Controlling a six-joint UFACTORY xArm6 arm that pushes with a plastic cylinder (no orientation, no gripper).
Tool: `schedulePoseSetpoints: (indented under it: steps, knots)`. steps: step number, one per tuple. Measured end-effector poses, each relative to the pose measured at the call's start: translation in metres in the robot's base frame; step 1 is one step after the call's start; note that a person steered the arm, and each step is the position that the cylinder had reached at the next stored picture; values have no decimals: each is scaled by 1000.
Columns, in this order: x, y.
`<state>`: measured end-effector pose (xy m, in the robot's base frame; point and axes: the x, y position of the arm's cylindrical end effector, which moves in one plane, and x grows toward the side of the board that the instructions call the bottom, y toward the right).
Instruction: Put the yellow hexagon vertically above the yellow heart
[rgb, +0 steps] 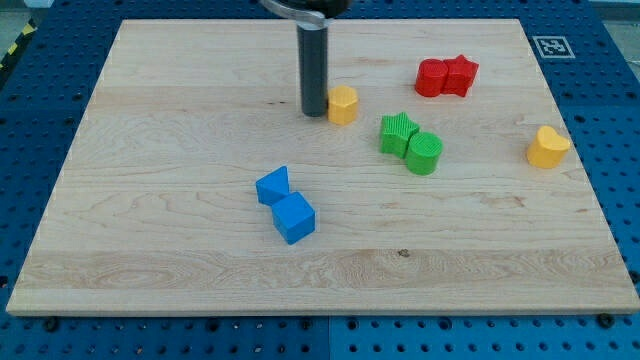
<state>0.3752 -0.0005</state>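
The yellow hexagon (343, 104) sits on the wooden board (180, 270) just above the view's centre. My tip (314, 112) is right beside its left side, touching or nearly touching it. The yellow heart (547, 147) lies far to the view's right, near the board's right edge and slightly lower than the hexagon.
Two red blocks (447, 76) sit side by side at the upper right. A green star-like block (398, 133) and a green round block (424, 153) touch between the hexagon and the heart. Two blue blocks (285, 205) lie below the tip, left of centre.
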Motion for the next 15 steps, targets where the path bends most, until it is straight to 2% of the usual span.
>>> schedulePoseSetpoints:
  steps: [5, 8, 11, 12, 15]
  knots:
    - [-18, 136]
    - [-5, 230]
    - [-5, 258]
    - [-17, 265]
    - [-6, 285]
